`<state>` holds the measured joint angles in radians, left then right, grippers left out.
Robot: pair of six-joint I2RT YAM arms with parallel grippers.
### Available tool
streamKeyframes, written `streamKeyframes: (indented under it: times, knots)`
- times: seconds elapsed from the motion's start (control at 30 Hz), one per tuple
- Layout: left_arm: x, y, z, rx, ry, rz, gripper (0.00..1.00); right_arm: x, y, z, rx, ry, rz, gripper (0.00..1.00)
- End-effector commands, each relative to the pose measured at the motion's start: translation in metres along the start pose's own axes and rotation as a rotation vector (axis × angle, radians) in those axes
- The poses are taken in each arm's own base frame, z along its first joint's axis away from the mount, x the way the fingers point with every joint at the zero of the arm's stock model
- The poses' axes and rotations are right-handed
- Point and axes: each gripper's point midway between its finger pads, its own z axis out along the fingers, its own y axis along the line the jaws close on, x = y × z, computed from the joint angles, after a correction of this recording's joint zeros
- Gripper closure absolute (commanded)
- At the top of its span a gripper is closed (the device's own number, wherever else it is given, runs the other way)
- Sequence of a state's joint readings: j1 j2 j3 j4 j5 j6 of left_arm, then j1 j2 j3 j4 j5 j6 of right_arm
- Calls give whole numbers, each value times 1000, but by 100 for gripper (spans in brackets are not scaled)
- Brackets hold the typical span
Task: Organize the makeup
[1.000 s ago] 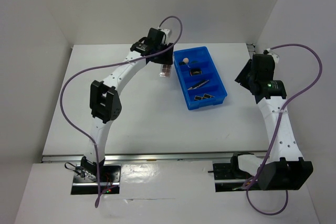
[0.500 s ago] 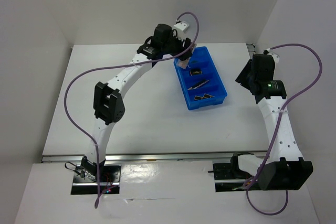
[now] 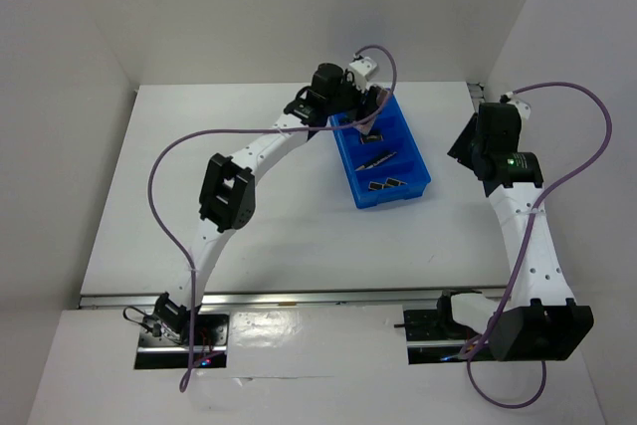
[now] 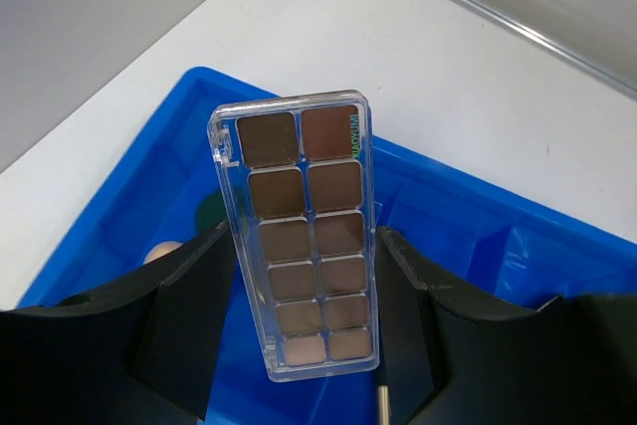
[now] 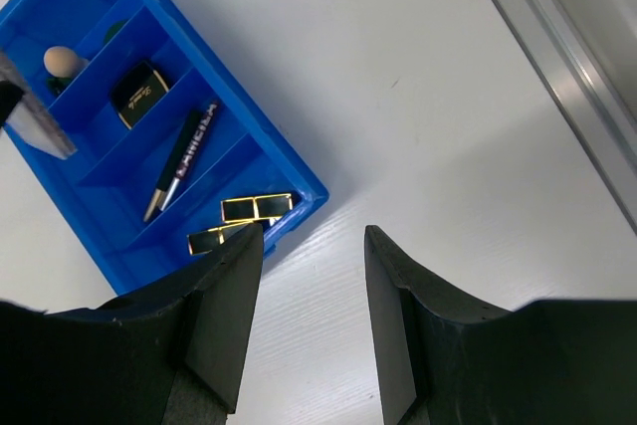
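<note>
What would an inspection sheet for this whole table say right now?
Surface: white table, with a blue tray at its far right.
Job's things: palette held over the tray; sponge, dark square compact, slim pencil and lipstick tubes in separate compartments.
Clutter: nothing seen.
Grippers: left gripper shut on the palette; right gripper open, empty, above the table beside the tray.
Cables: a purple cable loops off each arm.
Surroundings: white walls; metal rail at the near edge.
</note>
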<state>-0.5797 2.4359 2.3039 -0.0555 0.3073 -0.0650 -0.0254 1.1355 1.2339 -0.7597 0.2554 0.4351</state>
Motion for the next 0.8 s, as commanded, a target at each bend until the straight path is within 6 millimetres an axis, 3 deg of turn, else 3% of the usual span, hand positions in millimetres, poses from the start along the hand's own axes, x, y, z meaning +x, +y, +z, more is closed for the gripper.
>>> streamKeyframes:
  times: [0.0, 0.1, 0.17, 0.23, 0.4, 0.57, 0.7, 0.77]
  knots:
    - [-32, -10, 13, -13, -131, 119, 84, -4, -9, -4, 30, -22, -13, 47]
    - [-34, -3, 18, -70, -158, 158, 84, 3, -6, -1, 15, -5, -7, 47]
    - [-22, 3, 26, -90, -144, 153, 85, 6, -8, 1, 19, 5, -9, 47]
    - [-23, 9, 27, -116, -151, 176, 87, 11, -10, 5, 27, 21, -23, 47]
    - [-3, 14, 32, -128, -111, 220, 89, 8, -12, 6, 41, 4, -21, 47]
    - [21, 14, 33, -114, -52, 238, 91, 12, -13, 7, 46, 13, -24, 47]
    - [20, 10, 27, -91, -29, 273, 91, 15, -14, 9, 50, 21, -26, 47]
    - [38, 8, 26, -67, 33, 282, 91, 15, -14, 9, 50, 21, -26, 47]
